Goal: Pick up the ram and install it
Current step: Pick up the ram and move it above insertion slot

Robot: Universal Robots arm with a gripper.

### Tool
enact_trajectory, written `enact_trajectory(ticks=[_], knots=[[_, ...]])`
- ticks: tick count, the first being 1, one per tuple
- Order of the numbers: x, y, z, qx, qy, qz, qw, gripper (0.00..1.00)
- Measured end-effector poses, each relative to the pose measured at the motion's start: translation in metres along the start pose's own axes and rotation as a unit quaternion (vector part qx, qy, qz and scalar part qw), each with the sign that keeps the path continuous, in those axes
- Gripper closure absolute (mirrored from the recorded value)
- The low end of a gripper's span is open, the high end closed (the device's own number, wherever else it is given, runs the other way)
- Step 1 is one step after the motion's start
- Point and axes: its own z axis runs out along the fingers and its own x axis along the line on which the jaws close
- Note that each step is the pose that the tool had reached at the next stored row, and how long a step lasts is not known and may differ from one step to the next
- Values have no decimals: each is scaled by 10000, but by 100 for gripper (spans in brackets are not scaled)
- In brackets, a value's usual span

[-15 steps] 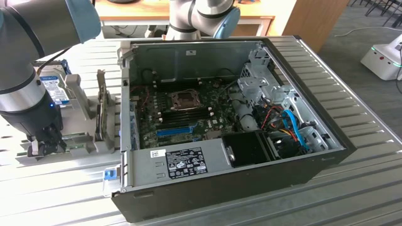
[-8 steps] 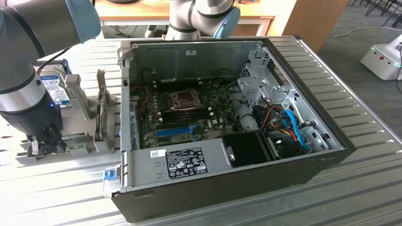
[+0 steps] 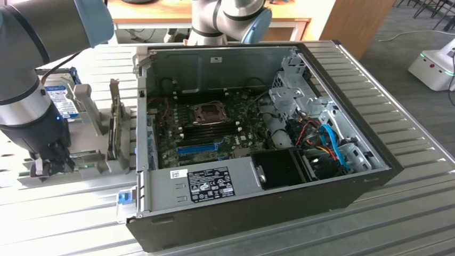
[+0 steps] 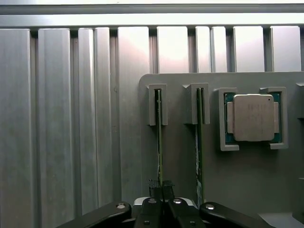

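Observation:
In the wrist view, two green ram sticks stand on edge in the grooves of a grey holder plate [image 4: 180, 166]. My gripper [image 4: 161, 187] is down at the holder, and its two black fingertips are pressed together on the thin edge of the first ram [image 4: 159, 137]. The second ram [image 4: 199, 142] stands one groove over, untouched. In the exterior view the gripper [image 3: 50, 162] sits low on the holder [image 3: 92, 160], at that view's left, beside the open computer case [image 3: 341, 197]. The dark memory slots [image 3: 212, 131] lie on the motherboard inside.
A silver processor chip [image 4: 251, 117] rests in a pocket of the holder beside the rams. A large dark upright card [image 3: 115, 128] stands between the gripper and the case, and a blue-labelled drive stands behind the arm. A blue slot [image 3: 195, 148] lies on the motherboard. The table is ribbed metal [image 4: 71, 118].

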Motion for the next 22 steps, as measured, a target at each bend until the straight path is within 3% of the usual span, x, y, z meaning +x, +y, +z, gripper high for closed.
enact_trajectory(ticks=[13, 22], knots=[[-5, 6, -203, 0, 0, 0, 10000, 88], [-11, 13, -421, -1, 0, 0, 10000, 88]])
